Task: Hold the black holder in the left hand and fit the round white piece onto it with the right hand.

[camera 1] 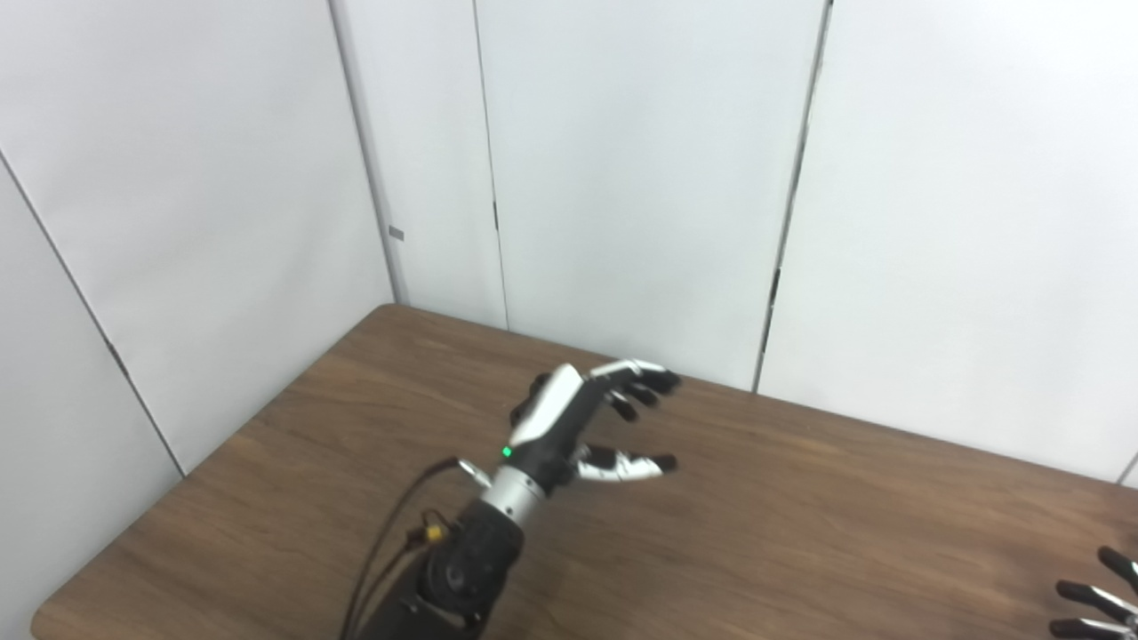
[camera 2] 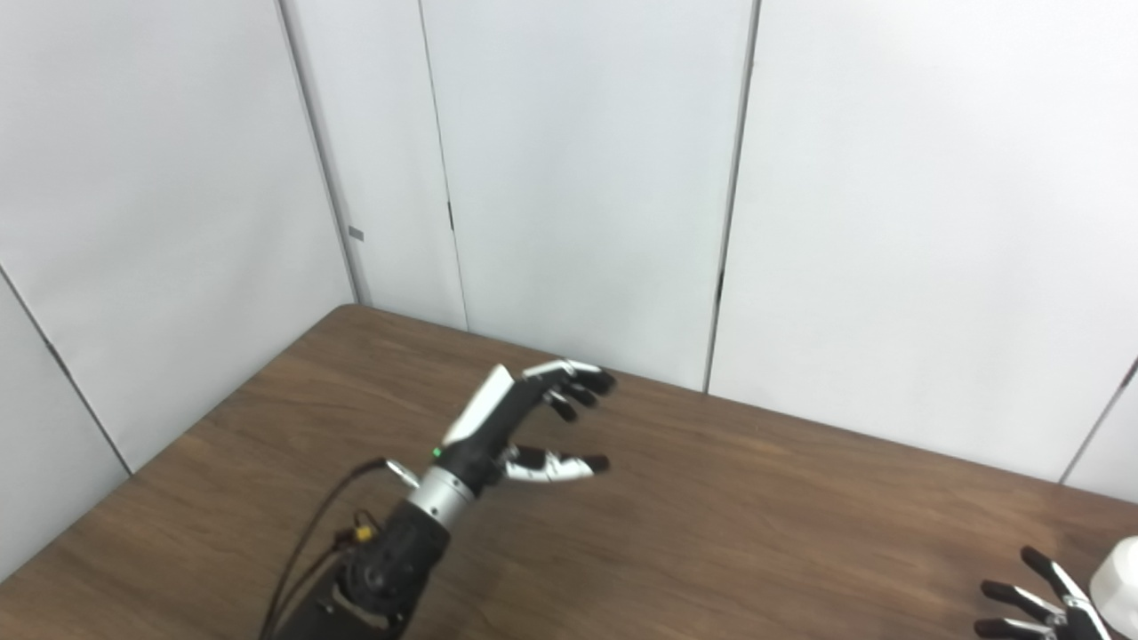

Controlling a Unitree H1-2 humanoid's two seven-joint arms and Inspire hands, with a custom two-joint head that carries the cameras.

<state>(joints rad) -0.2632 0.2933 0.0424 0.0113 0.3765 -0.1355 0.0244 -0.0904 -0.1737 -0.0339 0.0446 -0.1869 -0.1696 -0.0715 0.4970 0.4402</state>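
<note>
My left hand (camera 1: 578,427) hung spread and empty over the table (camera 1: 800,533) | right hand (camera 2: 1036,604) at 4 o'clock, fingers apart, just beside white piece (camera 2: 1122,573) | holder mostly hidden behind left hand | risk: I could reach blind and knock the piece off the edge.

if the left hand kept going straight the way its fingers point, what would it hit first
Nothing on the way that shows. The left hand is open and empty, fingers pointing right and slightly toward the back over bare table. Carried far enough, it would likely meet the white wall panels, though depth is unclear.
</note>
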